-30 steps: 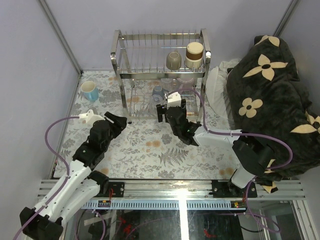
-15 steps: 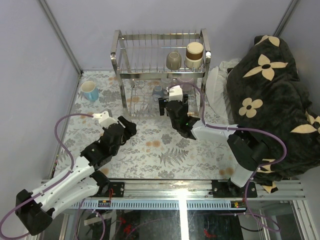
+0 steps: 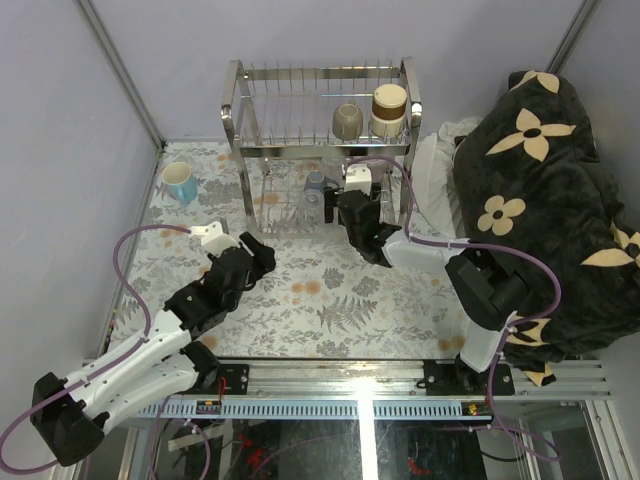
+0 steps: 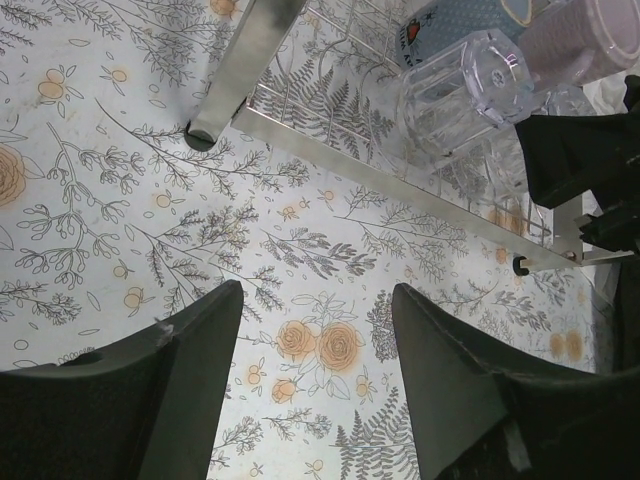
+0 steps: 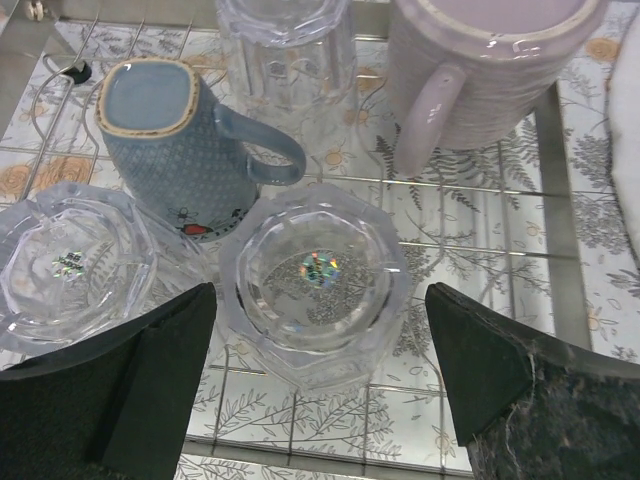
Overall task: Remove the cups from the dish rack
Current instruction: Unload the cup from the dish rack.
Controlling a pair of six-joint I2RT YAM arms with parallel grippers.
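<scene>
The chrome dish rack (image 3: pixel 240 150) stands at the back of the table. An olive-grey mug (image 3: pixel 347 121) and a brown-and-cream cup (image 3: pixel 389 108) sit on its upper tier. The lower tier holds a grey-blue cup (image 5: pixel 165 140), a pale lilac mug (image 5: pixel 480 75) and three clear glasses. My right gripper (image 5: pixel 320 350) reaches into that tier, open, its fingers either side of the nearest upturned glass (image 5: pixel 315 285) without touching it. My left gripper (image 4: pixel 315 330) hangs open and empty over the tablecloth, short of the rack's front post (image 4: pixel 245 65). A light blue mug (image 3: pixel 180 183) stands on the table, far left.
A black flower-print blanket (image 3: pixel 550 180) is piled along the right side, with a white item (image 3: pixel 435 185) between it and the rack. Grey walls close in the left and back. The floral tablecloth (image 3: pixel 300 300) lies between the arms.
My right gripper has pushed forward into the rack's lower tier. My left arm has shifted slightly right, away from the light blue mug. Both stay open.
</scene>
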